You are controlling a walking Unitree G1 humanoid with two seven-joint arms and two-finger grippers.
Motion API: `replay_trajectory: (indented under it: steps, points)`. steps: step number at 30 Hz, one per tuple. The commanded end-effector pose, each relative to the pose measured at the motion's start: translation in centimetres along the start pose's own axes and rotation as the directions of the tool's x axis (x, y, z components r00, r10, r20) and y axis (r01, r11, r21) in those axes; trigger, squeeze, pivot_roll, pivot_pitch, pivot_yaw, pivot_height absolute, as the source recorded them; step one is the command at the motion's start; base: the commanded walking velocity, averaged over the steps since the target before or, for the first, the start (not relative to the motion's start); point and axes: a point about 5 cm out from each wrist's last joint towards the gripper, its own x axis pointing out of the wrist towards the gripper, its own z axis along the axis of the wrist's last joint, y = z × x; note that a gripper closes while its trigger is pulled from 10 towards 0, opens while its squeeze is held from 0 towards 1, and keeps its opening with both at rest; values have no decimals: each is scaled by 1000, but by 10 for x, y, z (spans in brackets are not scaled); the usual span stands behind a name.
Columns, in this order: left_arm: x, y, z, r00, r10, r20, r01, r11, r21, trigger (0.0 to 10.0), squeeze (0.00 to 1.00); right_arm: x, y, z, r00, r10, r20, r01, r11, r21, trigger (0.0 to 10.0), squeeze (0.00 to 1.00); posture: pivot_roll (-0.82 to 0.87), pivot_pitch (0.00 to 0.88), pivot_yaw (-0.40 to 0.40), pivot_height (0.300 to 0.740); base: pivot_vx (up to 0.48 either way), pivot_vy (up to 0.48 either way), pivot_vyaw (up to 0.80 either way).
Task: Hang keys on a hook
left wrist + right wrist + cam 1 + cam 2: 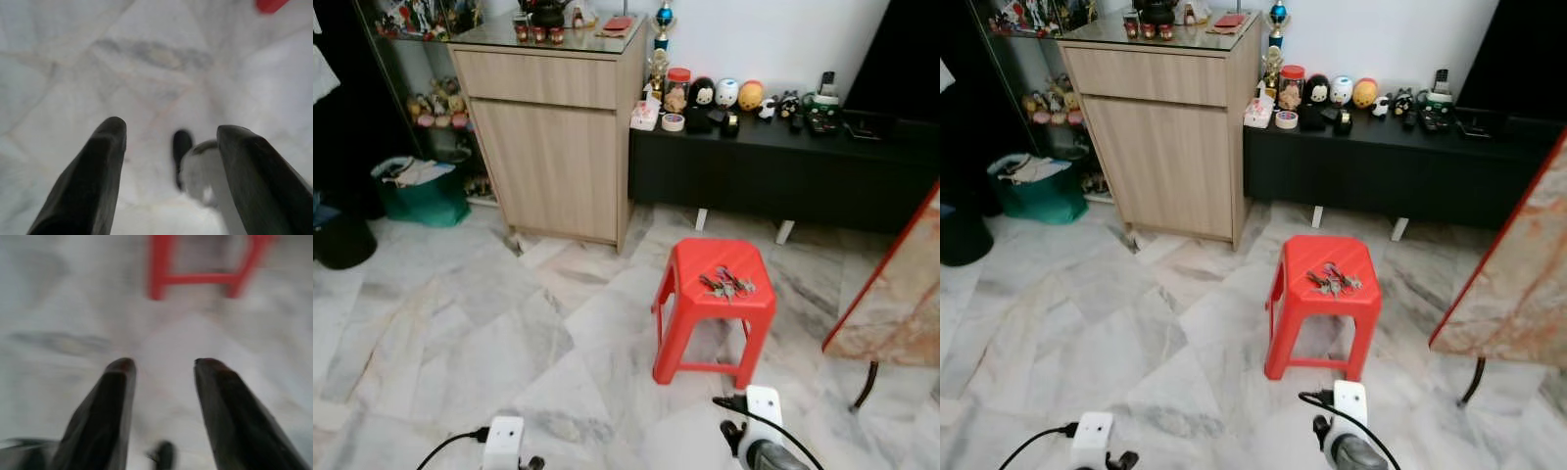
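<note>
My left tool (166,181) hangs low at seven o'clock, fingers wide apart and empty over the marble floor (460,333). The keys (726,285) lie on the red stool (715,304) at four o'clock. My right tool (164,406), also open and empty, faces the stool; I'd step closer, then descend squarely over the bunch.

Both head cameras look forward and down from standing height, sharing the red stool (715,308), the wooden cabinet (553,147) and the marble floor (460,333) from slightly offset angles. Each wrist camera looks along its claw down at that floor, close and blurred; the right one also faces the stool's legs.
</note>
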Motion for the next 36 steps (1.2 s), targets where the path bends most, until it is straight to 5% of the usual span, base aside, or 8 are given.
replay_trajectory:
  steps: [1, 36]
  points:
    - [2, -10, 5, 1000, -23, 17, 23, 1000, -4, 10000, 0, -2, -17, -4, 999, -46, -8, 46, 999, -4, 10000, 0, 70, 0, -41, 740, 341, 0, 0]
    - [2, -9, 6, 1000, -12, 21, 12, 1000, -3, 10000, 0, -2, -17, -3, 999, -53, 0, 53, 999, 5, 10000, 0, 69, 0, -42, 740, 346, 0, 0]
